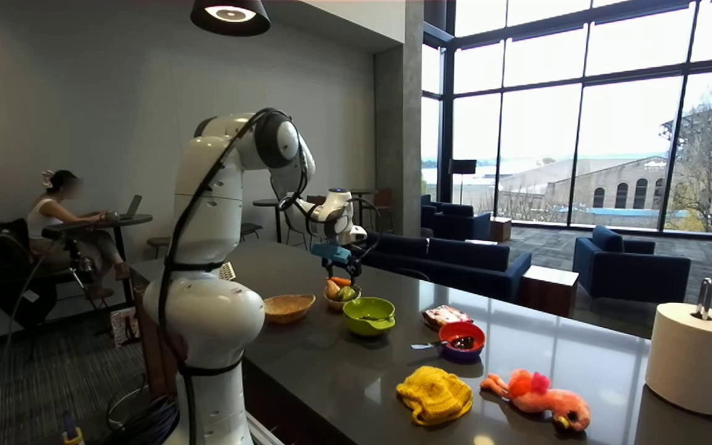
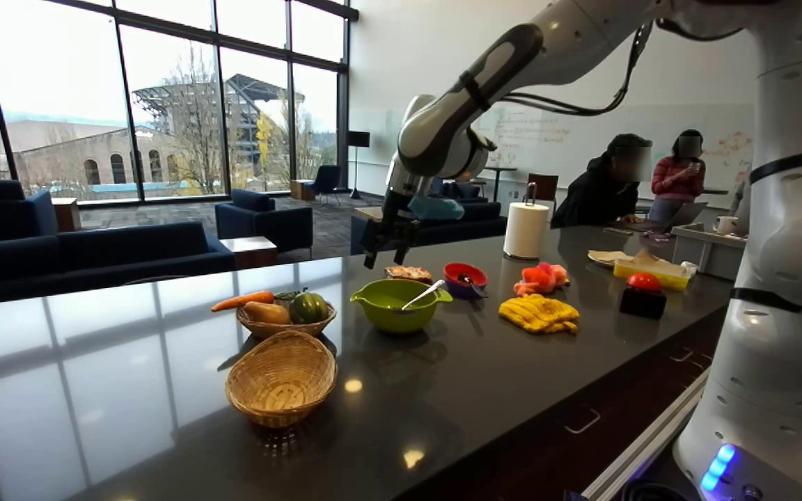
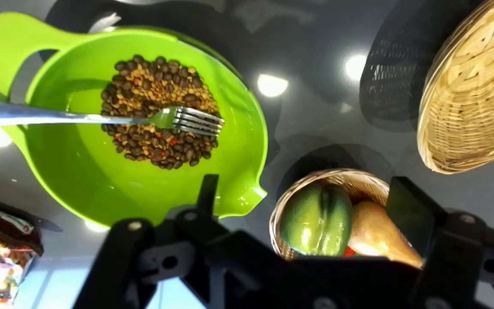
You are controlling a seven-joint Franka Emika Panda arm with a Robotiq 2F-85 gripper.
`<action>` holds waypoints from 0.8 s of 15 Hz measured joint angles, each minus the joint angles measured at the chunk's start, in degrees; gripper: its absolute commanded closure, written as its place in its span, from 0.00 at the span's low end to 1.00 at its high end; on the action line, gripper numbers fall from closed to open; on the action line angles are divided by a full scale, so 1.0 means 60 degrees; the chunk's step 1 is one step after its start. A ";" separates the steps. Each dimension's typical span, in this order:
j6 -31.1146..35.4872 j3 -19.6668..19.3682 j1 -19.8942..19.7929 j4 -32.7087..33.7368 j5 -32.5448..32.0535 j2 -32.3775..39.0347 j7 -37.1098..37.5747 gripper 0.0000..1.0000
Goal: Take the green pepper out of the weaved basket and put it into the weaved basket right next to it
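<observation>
The green pepper (image 3: 315, 221) lies in a small woven basket (image 3: 275, 219), beside a tan, pear-shaped vegetable (image 3: 378, 231). In an exterior view the pepper (image 2: 309, 308) sits at the basket's right side, with a carrot (image 2: 242, 300) sticking out at the left. The second woven basket (image 2: 282, 379) stands close by and holds nothing; it also shows in the wrist view (image 3: 474, 103). My gripper (image 3: 309, 193) is open and empty. Its fingers frame the pepper and tan vegetable from above. In an exterior view the gripper (image 2: 386, 259) hangs above the counter, apart from the pepper.
A green bowl (image 3: 79, 167) with beans and a fork (image 3: 122, 119) stands right beside the vegetable basket. A red bowl (image 2: 467, 280), a snack packet (image 1: 447, 316), a yellow cloth (image 1: 435, 395), a pink toy (image 1: 544, 398) and a paper roll (image 1: 696, 361) stand farther along the counter.
</observation>
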 measured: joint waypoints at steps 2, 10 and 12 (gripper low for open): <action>-0.0041 0.0029 0.0002 0.0756 -0.0292 0.0723 -0.0014 0.00; -0.1517 0.0098 0.0173 0.4624 -0.0802 0.3624 -0.0099 0.00; -0.1878 0.0096 0.0204 0.5739 -0.0813 0.4368 -0.0170 0.00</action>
